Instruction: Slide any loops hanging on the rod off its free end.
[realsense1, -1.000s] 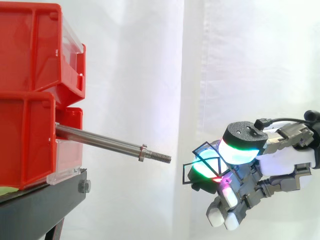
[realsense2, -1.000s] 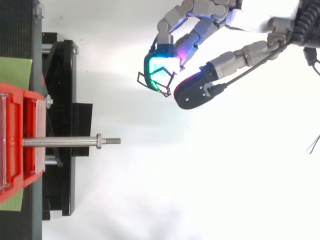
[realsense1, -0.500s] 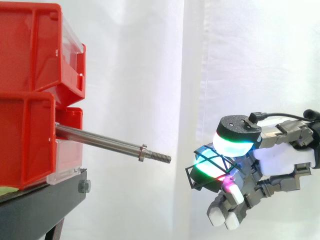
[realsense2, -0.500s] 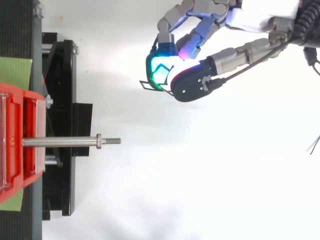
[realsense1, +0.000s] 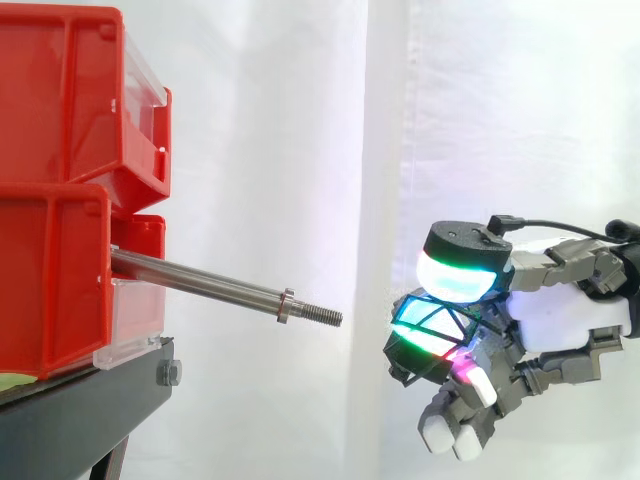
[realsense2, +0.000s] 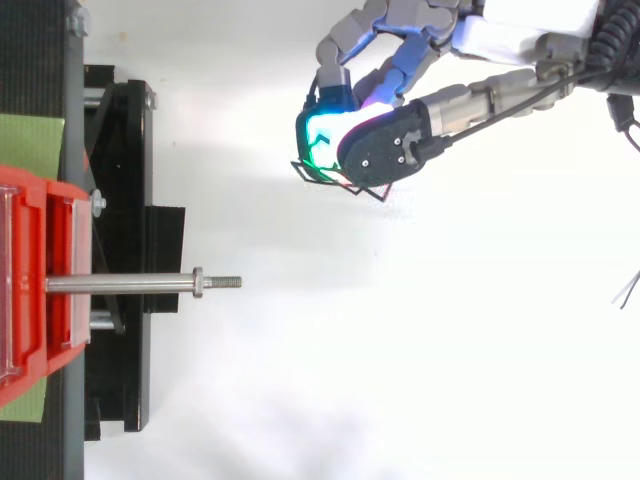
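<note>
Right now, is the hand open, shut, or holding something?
Hand: shut on the thin black wire loops, pinched between thumb and fingers, clear of the rod.

Glossy metal rod (realsense1: 205, 285), threaded tip

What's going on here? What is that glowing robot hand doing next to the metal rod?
The robot's hand is pinching thin black wire loops between its thumb and a finger, in the air and well clear of the metal rod. The rod sticks out from the stacked red bins and ends in a threaded tip. No loops hang on it now, so the job of sliding them off its free end looks done.
</note>
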